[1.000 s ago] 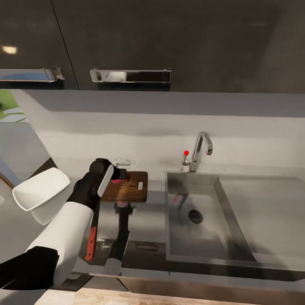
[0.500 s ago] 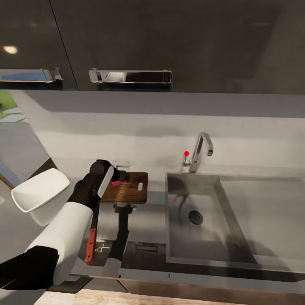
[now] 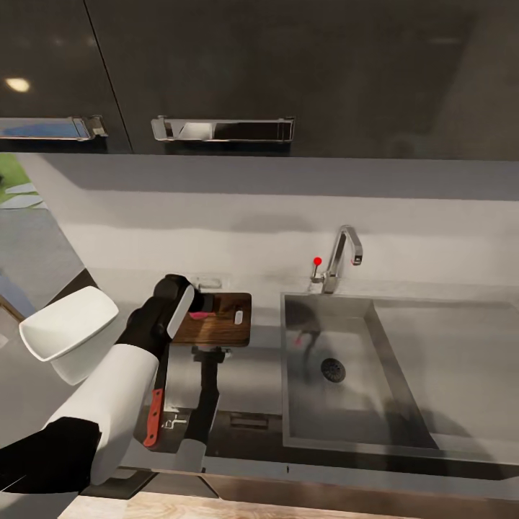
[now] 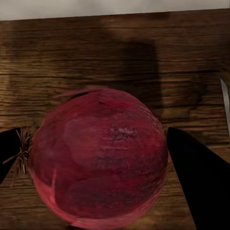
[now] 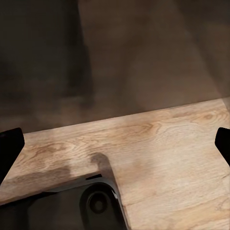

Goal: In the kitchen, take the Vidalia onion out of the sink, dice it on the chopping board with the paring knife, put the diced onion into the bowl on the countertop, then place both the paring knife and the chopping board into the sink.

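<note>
Left gripper [image 4: 98, 158] fingers flank (gaps showing) the round papery Vidalia onion [image 4: 98, 158] over grainy chopping board [image 4: 115, 52].

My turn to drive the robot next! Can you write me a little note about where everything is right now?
Left end effector: fingers either side of the Vidalia onion over the chopping board; firm grip or not, cannot tell.
Right end effector: open, holding nothing, above a pale wooden surface.
Paring knife: on the countertop, near the front edge.
Bowl: far left.
Sink: no onion inside.
Done: onion out of the sink and brought to the board.
Left: dice it, fill the bowl, put knife and board in the sink.
</note>
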